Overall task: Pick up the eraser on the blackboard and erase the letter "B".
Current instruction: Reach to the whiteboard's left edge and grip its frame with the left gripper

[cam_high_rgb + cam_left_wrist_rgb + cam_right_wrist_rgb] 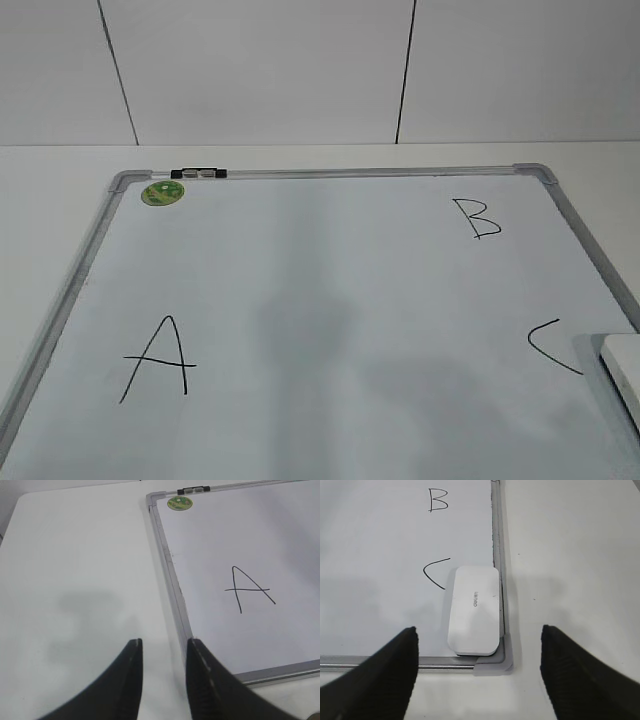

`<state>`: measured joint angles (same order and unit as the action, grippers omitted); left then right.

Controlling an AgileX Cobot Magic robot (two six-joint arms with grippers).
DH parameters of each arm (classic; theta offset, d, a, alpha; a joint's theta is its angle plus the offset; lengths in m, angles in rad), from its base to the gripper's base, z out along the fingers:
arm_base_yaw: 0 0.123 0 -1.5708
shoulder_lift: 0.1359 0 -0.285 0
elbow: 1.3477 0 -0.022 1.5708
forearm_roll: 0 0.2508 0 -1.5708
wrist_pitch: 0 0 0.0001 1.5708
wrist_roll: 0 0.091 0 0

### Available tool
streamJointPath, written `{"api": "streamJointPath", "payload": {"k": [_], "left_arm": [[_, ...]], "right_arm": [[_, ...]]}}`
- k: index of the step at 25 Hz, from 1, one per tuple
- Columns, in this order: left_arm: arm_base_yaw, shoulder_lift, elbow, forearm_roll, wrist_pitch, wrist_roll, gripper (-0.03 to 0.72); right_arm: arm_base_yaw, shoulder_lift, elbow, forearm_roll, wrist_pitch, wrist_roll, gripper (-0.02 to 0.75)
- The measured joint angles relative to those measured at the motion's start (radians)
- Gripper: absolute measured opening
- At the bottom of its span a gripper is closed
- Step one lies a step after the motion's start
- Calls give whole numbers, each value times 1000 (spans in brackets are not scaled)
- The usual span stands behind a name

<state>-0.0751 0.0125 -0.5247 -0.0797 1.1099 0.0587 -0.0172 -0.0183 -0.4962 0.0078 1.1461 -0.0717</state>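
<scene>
The white eraser lies flat in the near right corner of the blackboard, against the frame and next to the "C"; only its edge shows in the exterior view. The letter "B" is beyond it and shows at the far right in the exterior view. My right gripper is open wide, empty, above the table just in front of the board's corner and the eraser. My left gripper is open and empty beside the board's left frame. Neither gripper shows in the exterior view.
A round green magnet and a black-and-silver clip sit at the board's far left corner. The letter "A" is at the near left. The board lies on a white table before a white panelled wall.
</scene>
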Motion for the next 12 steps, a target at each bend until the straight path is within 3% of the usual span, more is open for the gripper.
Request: {"api": "streamJointPath", "payload": {"k": [12], "left_arm": [[0,0,0,0,0,0,226]], "right_arm": [[0,40,-32,34,68,0,585]]}}
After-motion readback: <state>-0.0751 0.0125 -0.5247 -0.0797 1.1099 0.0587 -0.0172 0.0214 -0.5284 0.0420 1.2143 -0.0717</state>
